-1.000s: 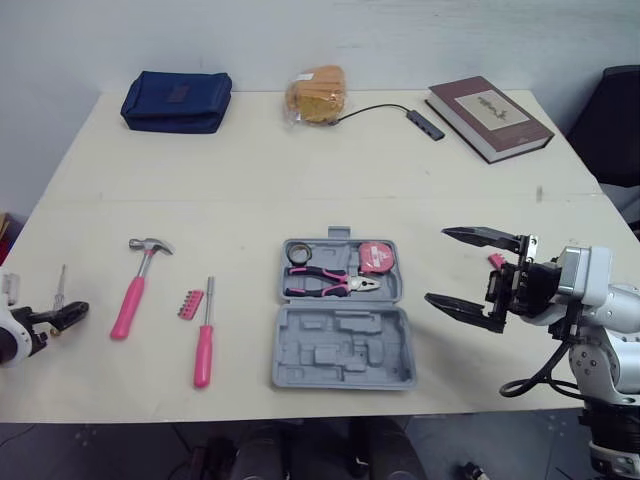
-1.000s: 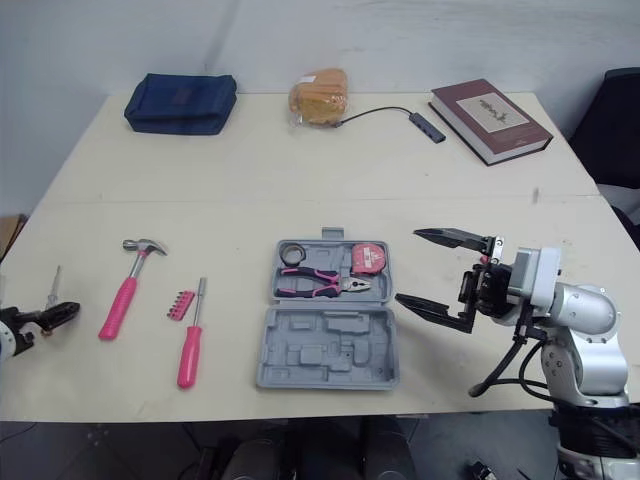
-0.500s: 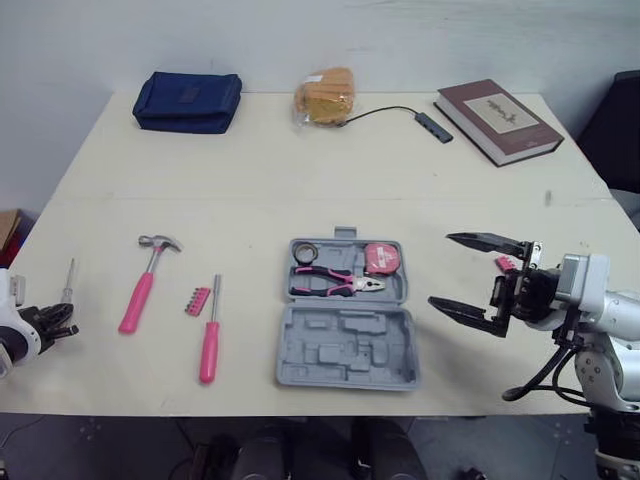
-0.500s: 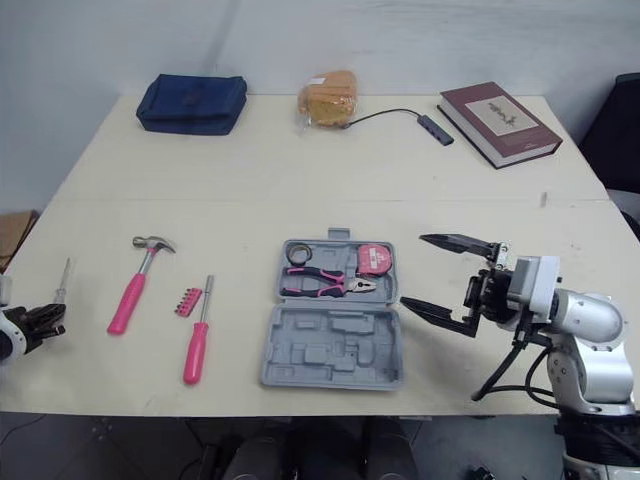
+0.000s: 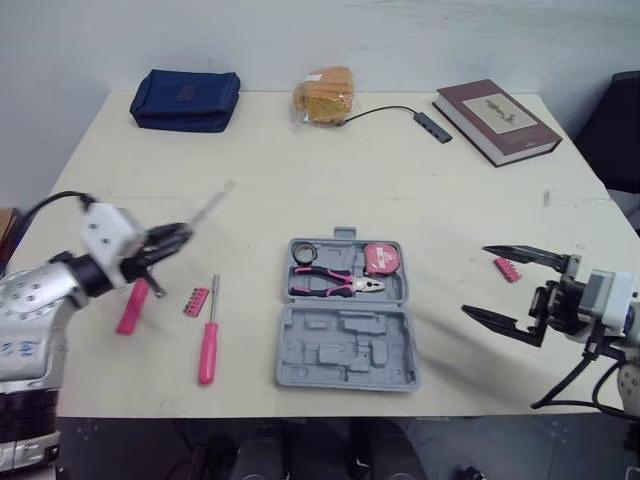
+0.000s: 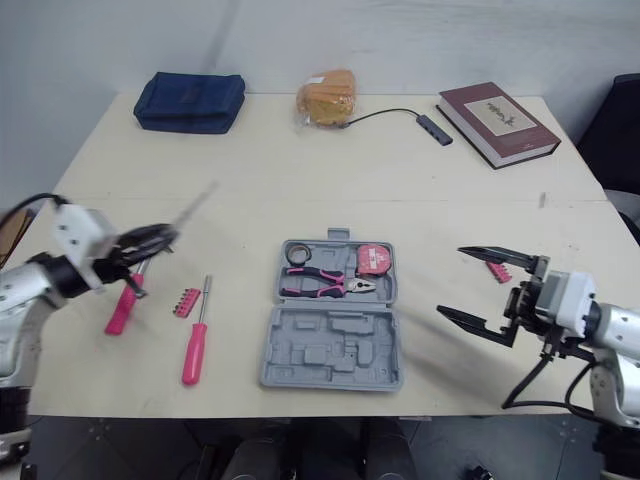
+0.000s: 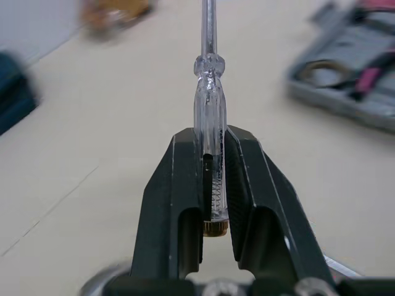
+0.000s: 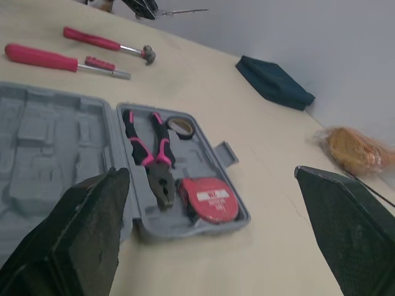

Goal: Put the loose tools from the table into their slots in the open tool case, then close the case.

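Left gripper [image 7: 211, 134] pinching clear screwdriver [image 7: 208, 92], handle's inner spring visible from wrist, right gripper [image 5: 476, 280] spread wide

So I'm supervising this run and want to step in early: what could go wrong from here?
The left pincer clamps the clear screwdriver by its handle's rear, long shaft sticking out; it might pivot or slip before reaching the tool case. The pink hammer lies just beneath that arm; a low sweep might knock it. The open right pincer hovers near a small pink piece and might nudge it.
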Available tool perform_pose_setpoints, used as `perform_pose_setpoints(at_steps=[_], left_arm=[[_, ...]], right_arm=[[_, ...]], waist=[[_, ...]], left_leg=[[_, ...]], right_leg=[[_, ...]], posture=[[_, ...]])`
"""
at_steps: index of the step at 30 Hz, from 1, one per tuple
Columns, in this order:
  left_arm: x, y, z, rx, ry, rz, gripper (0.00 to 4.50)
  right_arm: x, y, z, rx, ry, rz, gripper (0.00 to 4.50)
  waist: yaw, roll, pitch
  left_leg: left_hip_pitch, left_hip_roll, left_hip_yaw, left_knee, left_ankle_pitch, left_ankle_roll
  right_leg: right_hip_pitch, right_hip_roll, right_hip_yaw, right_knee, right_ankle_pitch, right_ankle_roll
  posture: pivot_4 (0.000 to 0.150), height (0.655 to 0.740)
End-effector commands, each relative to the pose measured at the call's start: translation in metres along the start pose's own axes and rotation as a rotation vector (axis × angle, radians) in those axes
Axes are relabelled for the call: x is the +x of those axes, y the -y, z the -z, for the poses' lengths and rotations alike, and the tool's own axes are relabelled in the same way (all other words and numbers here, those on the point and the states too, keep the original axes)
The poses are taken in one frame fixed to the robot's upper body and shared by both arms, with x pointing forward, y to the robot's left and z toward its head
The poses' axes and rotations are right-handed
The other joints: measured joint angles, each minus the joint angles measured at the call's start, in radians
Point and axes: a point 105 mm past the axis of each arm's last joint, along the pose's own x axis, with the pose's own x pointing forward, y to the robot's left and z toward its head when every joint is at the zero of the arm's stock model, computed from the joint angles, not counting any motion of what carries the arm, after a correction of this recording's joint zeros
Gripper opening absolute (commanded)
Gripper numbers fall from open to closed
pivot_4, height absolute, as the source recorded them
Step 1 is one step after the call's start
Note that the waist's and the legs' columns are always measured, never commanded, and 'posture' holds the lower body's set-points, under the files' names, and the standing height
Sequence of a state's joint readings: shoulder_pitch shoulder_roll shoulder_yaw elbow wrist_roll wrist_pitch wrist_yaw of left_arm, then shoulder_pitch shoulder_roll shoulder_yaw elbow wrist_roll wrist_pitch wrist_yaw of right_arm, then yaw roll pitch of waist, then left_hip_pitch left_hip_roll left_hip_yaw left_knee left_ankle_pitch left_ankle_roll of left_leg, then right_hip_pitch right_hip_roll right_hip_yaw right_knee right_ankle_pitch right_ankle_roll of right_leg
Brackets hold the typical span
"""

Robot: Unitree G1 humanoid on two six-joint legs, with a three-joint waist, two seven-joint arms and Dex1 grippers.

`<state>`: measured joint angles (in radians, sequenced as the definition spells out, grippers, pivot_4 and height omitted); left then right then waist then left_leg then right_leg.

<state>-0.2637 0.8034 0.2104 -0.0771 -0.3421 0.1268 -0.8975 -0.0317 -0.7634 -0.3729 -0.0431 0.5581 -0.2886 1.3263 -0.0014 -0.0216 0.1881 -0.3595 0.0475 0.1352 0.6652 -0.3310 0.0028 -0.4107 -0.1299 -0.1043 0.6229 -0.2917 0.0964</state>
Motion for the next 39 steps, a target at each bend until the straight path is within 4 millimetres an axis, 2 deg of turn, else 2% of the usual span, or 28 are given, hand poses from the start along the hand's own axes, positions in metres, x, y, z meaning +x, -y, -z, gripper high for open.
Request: perform_pose_setpoints(at_steps=[1, 5, 7, 11, 15, 23, 32, 39], left_arm=[[0.023, 0.045, -0.023, 0.175, -0.009, 0.325, 0.04], [0.039, 0.076, -0.038, 0.205, -0.006, 0.541, 0.04], [0.041, 0.086, -0.043, 0.220, -0.077, 0.641, 0.04], [0.049, 0.097, -0.044, 0.245, -0.186, 0.684, 0.04], [0.055, 0.115, -0.035, 0.202, -0.328, 0.745, 0.04], [0.086, 0.115, -0.030, 0.213, -0.375, 0.669, 0.04], [0.094, 0.114, -0.021, 0.213, -0.423, 0.611, 0.04], [0.101, 0.114, -0.027, 0.218, -0.420, 0.606, 0.04]], right_arm=[[-0.010, -0.001, -0.004, -0.041, -0.022, 0.025, 4.50], [-0.013, -0.013, -0.003, -0.019, -0.037, 0.035, 4.50], [-0.011, -0.020, -0.006, 0.001, -0.023, 0.032, 4.50], [-0.010, -0.029, -0.007, 0.025, -0.023, 0.043, 4.50], [-0.009, -0.035, -0.006, 0.037, -0.026, 0.049, 4.50], [-0.002, -0.038, -0.006, 0.046, -0.017, 0.042, 4.50], [-0.001, -0.040, -0.005, 0.052, -0.025, 0.029, 4.50], [-0.003, -0.039, -0.004, 0.051, -0.032, 0.027, 4.50]], waist=[[-0.001, 0.000, 0.000], [-0.001, 0.000, 0.000], [0.000, 0.000, 0.000], [0.001, 0.001, 0.000], [0.003, 0.001, 0.000], [0.007, 0.000, 0.000], [0.009, 0.000, 0.000], [0.019, 0.000, 0.000]], left_leg=[[0.000, 0.000, 0.000, 0.000, 0.000, 0.000], [0.001, 0.000, 0.002, 0.001, 0.001, 0.001], [0.001, 0.000, 0.002, 0.001, 0.001, 0.001], [0.001, 0.000, 0.001, 0.001, 0.001, 0.001], [0.000, -0.001, 0.001, 0.002, 0.001, 0.001], [-0.001, -0.001, -0.001, 0.004, 0.001, 0.001], [-0.002, 0.000, -0.002, 0.009, 0.001, 0.002], [-0.009, 0.000, -0.008, 0.016, 0.000, 0.003]], right_leg=[[0.000, 0.000, 0.000, 0.000, 0.000, 0.000], [0.000, 0.001, 0.002, 0.000, 0.000, 0.001], [0.000, 0.002, 0.002, 0.000, 0.000, 0.001], [0.000, 0.002, 0.003, 0.000, 0.000, 0.001], [0.001, 0.003, 0.003, -0.001, 0.000, 0.001], [0.001, 0.004, 0.003, -0.001, 0.000, 0.001], [0.001, 0.004, 0.002, 0.001, 0.000, 0.001], [0.000, 0.004, -0.001, 0.002, 0.000, 0.001]], posture=[[0.150, 0.7400], [0.150, 0.7400], [0.150, 0.7400], [0.150, 0.7400], [0.150, 0.7400], [0.150, 0.7400], [0.150, 0.7400], [0.150, 0.7400]])
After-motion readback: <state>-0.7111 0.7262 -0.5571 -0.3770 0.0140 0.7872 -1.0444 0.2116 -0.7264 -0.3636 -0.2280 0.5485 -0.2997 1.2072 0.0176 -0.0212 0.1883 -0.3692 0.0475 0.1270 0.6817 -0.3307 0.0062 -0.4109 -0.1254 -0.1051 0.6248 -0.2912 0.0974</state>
